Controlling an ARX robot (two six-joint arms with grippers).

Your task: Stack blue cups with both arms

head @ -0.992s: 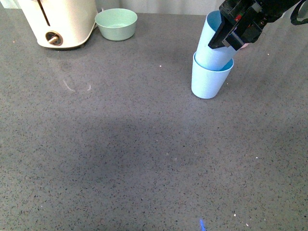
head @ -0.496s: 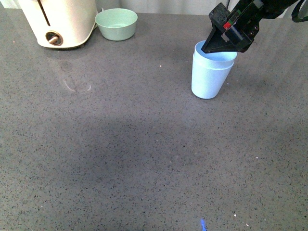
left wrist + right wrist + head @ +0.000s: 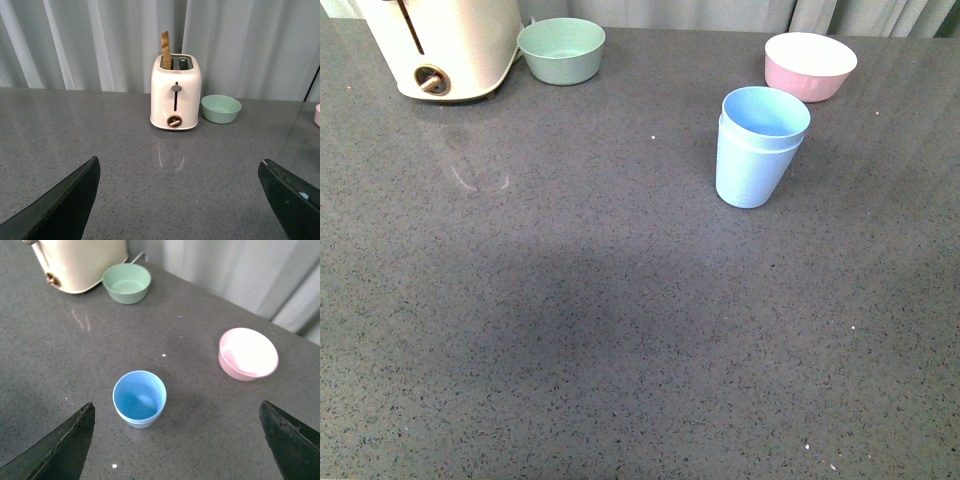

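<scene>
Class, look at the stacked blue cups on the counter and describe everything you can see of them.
The blue cups are two pale blue, handleless tumblers, plastic by their look, one nested inside the other, with only the inner cup's rim band showing above the outer. They stand upright, open and empty, on the grey speckled counter, in front of the pink bowl. No gripper touches them.

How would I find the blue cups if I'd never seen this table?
Start at the white toaster at the far left of the grey counter, then look right, past the green bowl. Just in front of the pink bowl stand the blue cups, one nested inside the other, taller than both bowls.
</scene>
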